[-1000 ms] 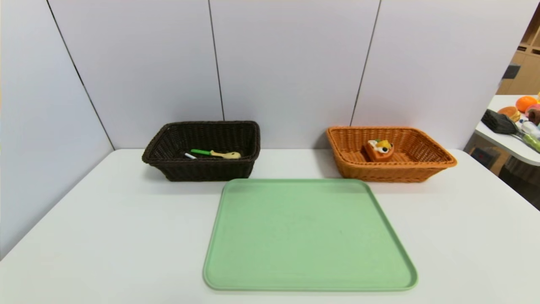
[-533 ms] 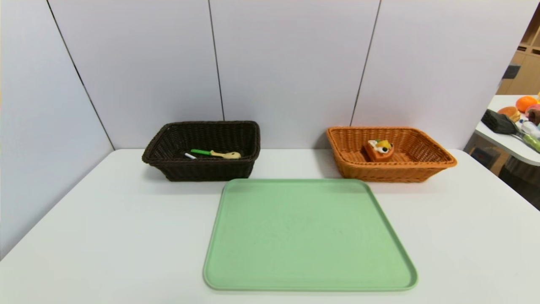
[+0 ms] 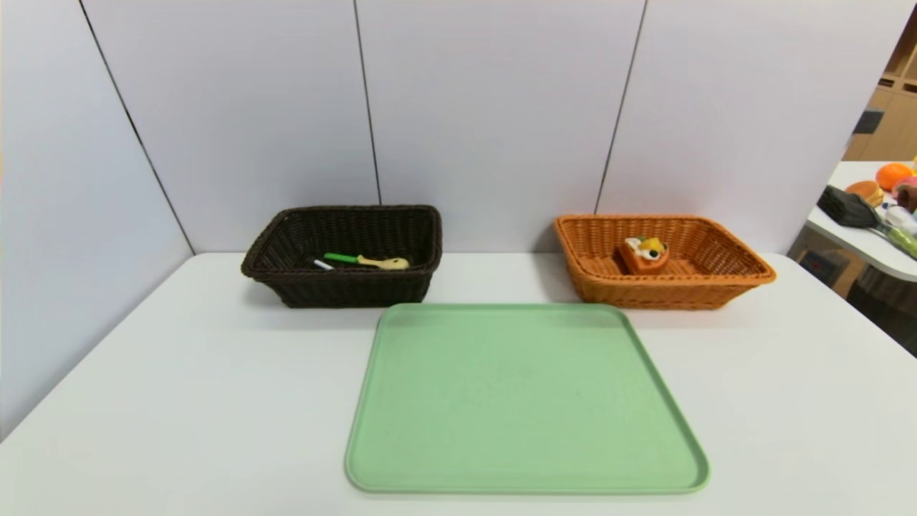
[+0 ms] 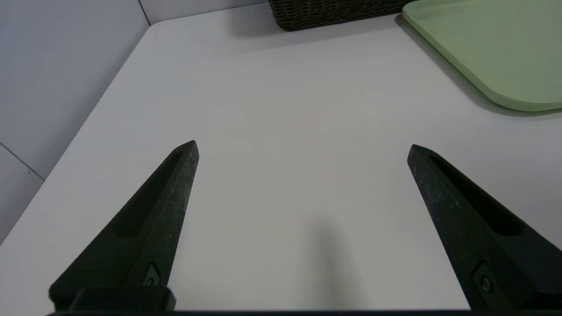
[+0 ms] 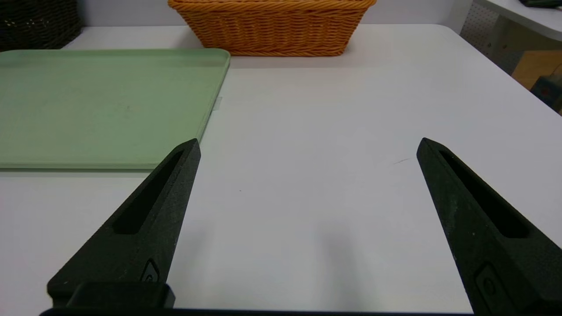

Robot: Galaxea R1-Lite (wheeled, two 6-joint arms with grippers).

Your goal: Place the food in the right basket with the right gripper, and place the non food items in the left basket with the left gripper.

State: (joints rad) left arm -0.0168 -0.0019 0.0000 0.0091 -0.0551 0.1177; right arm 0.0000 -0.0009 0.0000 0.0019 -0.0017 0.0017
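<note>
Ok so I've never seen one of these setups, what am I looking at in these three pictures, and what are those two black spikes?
It is a two-armed robot at a white table. One picture comes from its head, the other two from cameras on its wrists. The black spikes are gripper fingers: the left gripper and the right gripper, both open, empty, parked low over the table. On the table lie a bare flat green plastic tray, a dark brown woven basket holding a yellow pasta spoon with a green handle and a thin white pen, and an orange-tan woven basket holding a cream-topped waffle wedge. The sorting looks finished.
</note>
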